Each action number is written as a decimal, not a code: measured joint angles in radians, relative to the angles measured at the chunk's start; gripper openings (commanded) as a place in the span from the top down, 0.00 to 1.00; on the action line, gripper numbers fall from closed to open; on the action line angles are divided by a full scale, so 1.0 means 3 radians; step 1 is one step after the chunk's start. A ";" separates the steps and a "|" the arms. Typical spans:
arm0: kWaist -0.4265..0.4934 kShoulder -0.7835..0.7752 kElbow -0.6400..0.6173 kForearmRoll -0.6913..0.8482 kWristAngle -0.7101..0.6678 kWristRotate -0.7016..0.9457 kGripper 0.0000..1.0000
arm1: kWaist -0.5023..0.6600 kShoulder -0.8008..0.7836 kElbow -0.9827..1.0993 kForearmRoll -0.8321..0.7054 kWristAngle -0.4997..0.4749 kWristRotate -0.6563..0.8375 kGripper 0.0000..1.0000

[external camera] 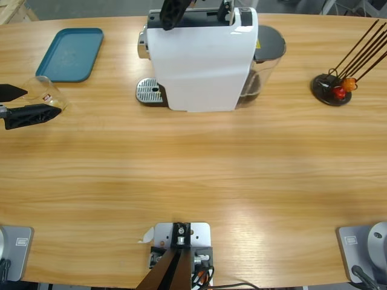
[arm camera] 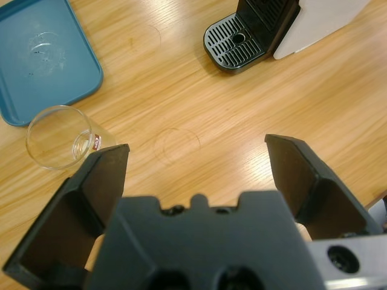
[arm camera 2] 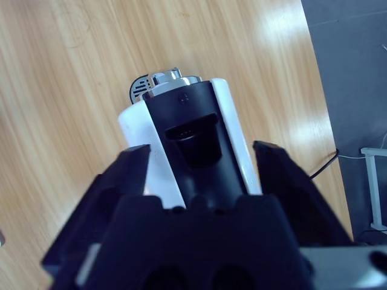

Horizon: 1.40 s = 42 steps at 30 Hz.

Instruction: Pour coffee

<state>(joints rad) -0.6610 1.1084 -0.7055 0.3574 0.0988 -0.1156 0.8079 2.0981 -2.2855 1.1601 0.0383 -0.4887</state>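
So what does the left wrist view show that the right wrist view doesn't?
Only the left wrist view shows the glass standing upright, by the blue tray and just off the left gripper's open jaws. Only the right wrist view shows the coffee machine's top, with its black slot and silver spout, between the right gripper's open jaws. Both show the wooden table, the white machine and its drip grate.

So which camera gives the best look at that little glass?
The left wrist view: the glass stands upright, its open mouth and red mark plain. The high view shows it small at the table's left edge. The right wrist view misses it.
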 measured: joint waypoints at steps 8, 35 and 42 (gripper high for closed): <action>0.0000 0.0000 0.0000 -0.0001 0.0000 0.0000 0.03 | 0.0000 -0.0038 -0.0458 0.0335 -0.0054 0.0034 0.00; 0.0000 0.0000 0.0008 -0.0016 0.0000 0.0000 0.03 | 0.0008 -0.1374 0.0043 0.0708 0.0053 0.0678 1.00; 0.0000 -0.0034 0.0014 -0.0022 0.0000 0.0000 0.03 | -0.0173 -0.1433 0.0408 0.0382 0.0237 0.0765 1.00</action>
<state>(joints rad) -0.6610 1.0983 -0.7012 0.3509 0.0988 -0.1156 0.7562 1.6683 -2.1630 1.2747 0.1094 -0.2592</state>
